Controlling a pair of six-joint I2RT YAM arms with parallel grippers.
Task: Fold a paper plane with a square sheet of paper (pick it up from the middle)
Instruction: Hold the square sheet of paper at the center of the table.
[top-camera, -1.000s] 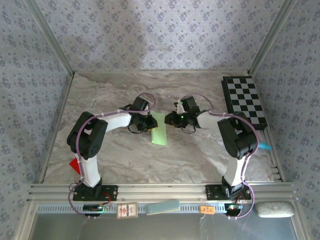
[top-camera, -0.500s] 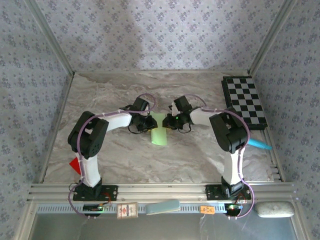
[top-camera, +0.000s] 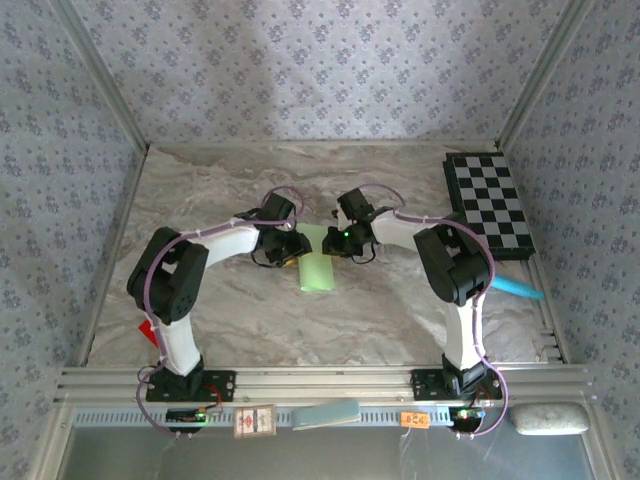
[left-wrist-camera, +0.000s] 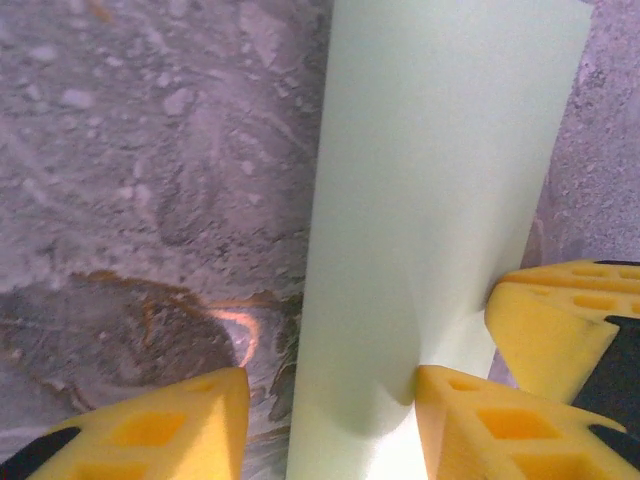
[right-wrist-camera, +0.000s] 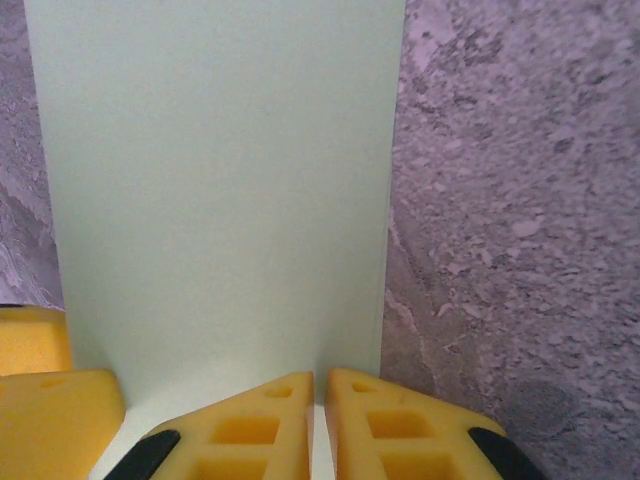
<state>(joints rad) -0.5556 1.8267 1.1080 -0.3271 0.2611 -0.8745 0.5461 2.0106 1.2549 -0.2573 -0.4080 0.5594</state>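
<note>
- Pale green paper lies mid-worktop as a long folded strip, not yet a dart, between the two wrists.
- The left tool is spread. One yellow finger stands clear of the strip's left edge, and the other is over its face, where the paper dents a little. Nothing is clamped here, so this side seems to be freeing the strip or lining up for another hold.
- The right tool is pressed together near the strip's middle, close to its right edge. A pale sliver shows in the seam between the fingers, so I judge it is pinching the paper. That probably keeps the strip from sliding while the other side is loose.
- The two tools meet near the middle of the strip, and each wrist view catches a finger of the other. Working this close suits a crease, but it risks the fingers bumping.
- The rest of the strip lies flat on the marbled surface, and its far end is free.
- Count:
  - Two arms and two tools.
  - One green paper.
  - One checkerboard at the far right.
  - One light-blue card on the near rail.
  - One red scrap by the left arm.
  - One blue object at the right edge, too small to name.
</note>
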